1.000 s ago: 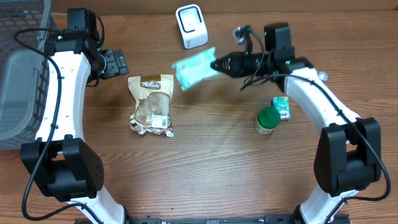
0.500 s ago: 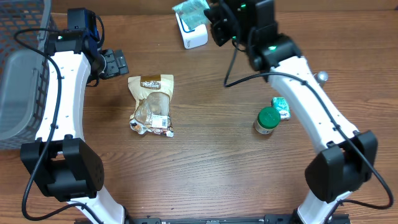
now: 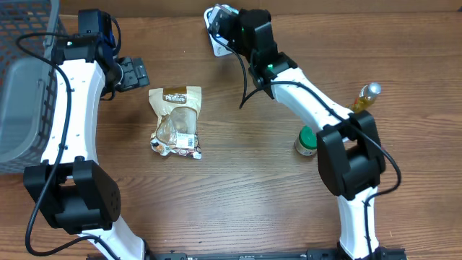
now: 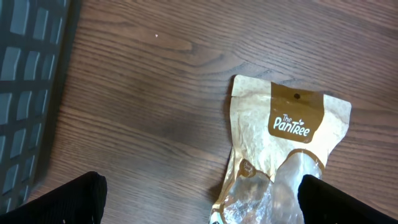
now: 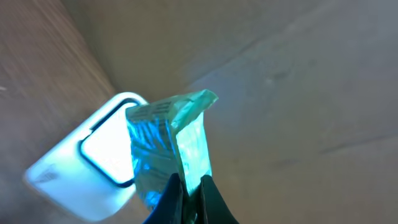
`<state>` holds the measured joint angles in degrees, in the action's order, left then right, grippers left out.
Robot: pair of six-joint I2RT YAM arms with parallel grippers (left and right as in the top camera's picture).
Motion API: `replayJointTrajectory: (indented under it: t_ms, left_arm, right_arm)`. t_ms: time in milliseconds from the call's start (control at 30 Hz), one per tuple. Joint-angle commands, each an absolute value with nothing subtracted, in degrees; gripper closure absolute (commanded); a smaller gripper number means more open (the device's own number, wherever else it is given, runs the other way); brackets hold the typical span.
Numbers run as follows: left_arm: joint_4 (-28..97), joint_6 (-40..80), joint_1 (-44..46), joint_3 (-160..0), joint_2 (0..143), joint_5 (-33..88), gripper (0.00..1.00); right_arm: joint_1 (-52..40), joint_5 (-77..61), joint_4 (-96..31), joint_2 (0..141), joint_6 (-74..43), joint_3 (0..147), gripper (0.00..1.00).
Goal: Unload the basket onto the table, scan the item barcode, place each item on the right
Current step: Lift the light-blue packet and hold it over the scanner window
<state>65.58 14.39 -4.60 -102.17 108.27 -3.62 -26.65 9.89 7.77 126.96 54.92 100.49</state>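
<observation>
From overhead, the right arm stretches to the far edge of the surface, its wrist sitting over the white scanner. That fits presenting an item to the reader, though the item itself is hidden under the wrist here. The left tool waits at far left with its jaws spread wide and nothing between them, beside the grey basket and just far of the snack pouch; it looks parked near the item likely to be taken next. A green-lidded jar and a yellow bottle stand at right, partly behind the arm. The left wrist view looks straight down on the upper half of the pouch, lying flat with its brand label up. The two dark fingertips stand well apart at the frame's lower corners, touching nothing, and the basket's grid runs down the left edge. In the right wrist view, the right tool is pinched fully together on the lower edge of a teal packet, which stands up from the fingers in the air. Its crinkled face is turned toward the scanner's window just beyond it, near but apparently not touching. I judge the scan step is under way; whether the barcode actually faces the window cannot be told.
</observation>
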Motion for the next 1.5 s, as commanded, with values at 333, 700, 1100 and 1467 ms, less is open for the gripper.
replayJointTrajectory:
  t_ms: [333, 700, 1100, 1467]
  left_arm:
    - [65.56, 13.28, -4.49, -103.07, 108.01, -3.4, 0.01]
    - [65.56, 13.28, -4.49, -103.07, 108.01, -3.38, 0.01]
    - [65.58, 13.28, -4.49, -103.07, 108.01, -3.38, 0.0]
    - [65.58, 13.28, -4.49, -103.07, 108.03, -3.4, 0.01]
  right_arm:
    - [-26.7, 13.23, 19.79, 135.81, 66.06, 101.6, 0.96]
    - [-28.97, 12.82, 11.38, 135.94, 66.06, 101.6, 0.96]
    - [-31.07, 12.84, 5.19, 135.94, 66.08, 101.6, 0.96]
    - [-31.0, 18.46, 10.35, 135.41, 66.06, 101.62, 0.96]
